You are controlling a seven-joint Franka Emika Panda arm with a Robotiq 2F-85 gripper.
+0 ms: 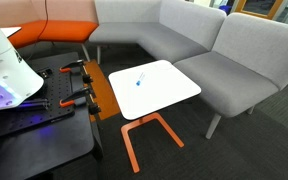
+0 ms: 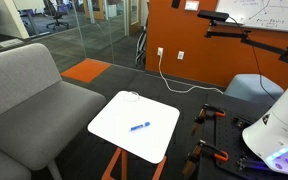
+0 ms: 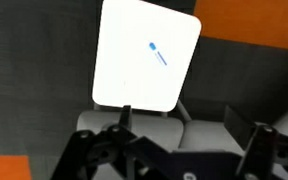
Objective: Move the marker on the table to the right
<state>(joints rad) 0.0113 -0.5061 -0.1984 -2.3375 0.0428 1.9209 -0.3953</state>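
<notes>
light, stiff marker (image 3: 158, 53) lying flat on the table (image 3: 119, 70)
your fingers (image 3: 122, 122) hang spread wide and empty, well apart from it; pinch across mid-barrel, it'll likely roll.

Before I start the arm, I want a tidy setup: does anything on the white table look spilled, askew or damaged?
Nothing stands out. The marker lies flat and diagonal on the table, well inside its edges, with no spill or visible damage.
</notes>
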